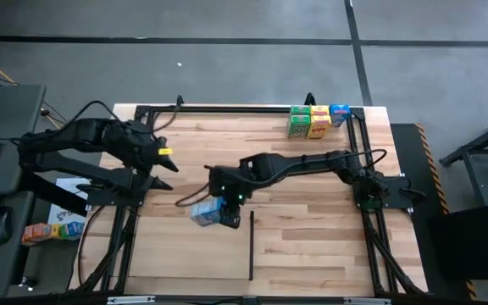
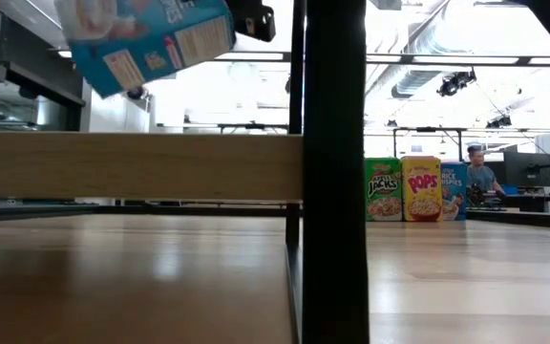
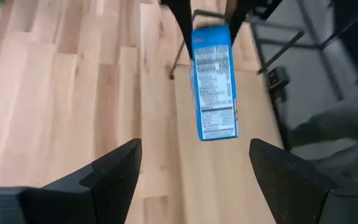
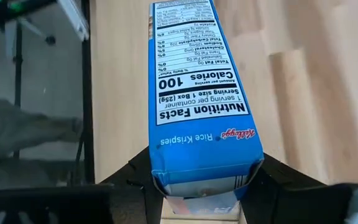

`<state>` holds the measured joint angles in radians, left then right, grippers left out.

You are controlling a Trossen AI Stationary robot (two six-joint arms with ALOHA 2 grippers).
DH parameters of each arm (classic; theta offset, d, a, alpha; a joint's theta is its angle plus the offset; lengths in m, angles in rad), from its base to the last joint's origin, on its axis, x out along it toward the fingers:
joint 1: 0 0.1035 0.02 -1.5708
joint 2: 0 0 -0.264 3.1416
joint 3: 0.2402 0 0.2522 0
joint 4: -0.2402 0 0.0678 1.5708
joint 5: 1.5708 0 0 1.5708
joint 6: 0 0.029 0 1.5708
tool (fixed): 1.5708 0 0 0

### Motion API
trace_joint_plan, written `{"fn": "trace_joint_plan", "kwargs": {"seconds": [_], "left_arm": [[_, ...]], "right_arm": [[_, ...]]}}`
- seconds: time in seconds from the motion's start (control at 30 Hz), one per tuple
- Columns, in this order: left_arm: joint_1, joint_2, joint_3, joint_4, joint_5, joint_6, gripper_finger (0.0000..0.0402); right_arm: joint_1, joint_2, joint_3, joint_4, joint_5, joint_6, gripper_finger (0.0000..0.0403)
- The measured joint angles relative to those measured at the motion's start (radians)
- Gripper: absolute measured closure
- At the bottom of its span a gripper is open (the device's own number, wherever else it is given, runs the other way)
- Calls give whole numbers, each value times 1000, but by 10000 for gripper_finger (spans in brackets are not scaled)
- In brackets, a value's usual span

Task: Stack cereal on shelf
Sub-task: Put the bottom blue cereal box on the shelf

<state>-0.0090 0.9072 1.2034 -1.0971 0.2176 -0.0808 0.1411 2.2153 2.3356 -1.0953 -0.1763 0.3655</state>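
Observation:
My right gripper is shut on a blue cereal box above the table's middle; the low view shows that box high and tilted. The shelf shows as a wide pale board at the front left, with a thin black bar at its right edge. Five more cereal boxes, two green, two yellow-orange and one blue, stand upright at the far right. My left gripper hangs open at the table's left, away from the held box, with nothing between its fingers. My right gripper pinches one end of the blue box between its two fingers, one on each broad face, the narrow nutrition panel turned toward its wrist camera. The fingers slant down from the table's right. The box sticks out beyond them, tilted and lifted clear of the table.
A black metal frame runs round the table's edges. Colourful boxes lie on a side desk left of the table. Bare wood lies near the front edge on either side of the black bar. A person sits far behind the table.

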Motion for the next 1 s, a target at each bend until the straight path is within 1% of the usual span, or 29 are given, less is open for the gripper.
{"fn": "trace_joint_plan", "kwargs": {"seconds": [0.07, 0.17, 0.3, 0.47, 0.6, 0.87, 1.0], "left_arm": [[-15, 24, 0, 17, -33, 29, 110], [-27, 58, -10, 64, -49, 49, 110], [-33, 88, -74, 168, -42, 38, 110], [-34, 124, -141, 210, -47, 29, 110], [-34, 152, -160, 236, -15, 22, 110], [-40, 207, -161, 247, -19, 22, 110], [-40, 220, -161, 249, -21, 15, 125]], "right_arm": [[-8, -4, 18, -7, 21, 0, 261], [-19, -12, 18, 8, 43, 1, 261], [-31, -18, 20, 19, 86, -5, 261], [-39, -18, 19, 28, 110, -13, 261], [-37, -18, 19, 31, 160, -40, 261], [-37, -17, 19, 89, 166, -61, 261], [-37, -17, 19, 86, 164, -85, 261]]}}
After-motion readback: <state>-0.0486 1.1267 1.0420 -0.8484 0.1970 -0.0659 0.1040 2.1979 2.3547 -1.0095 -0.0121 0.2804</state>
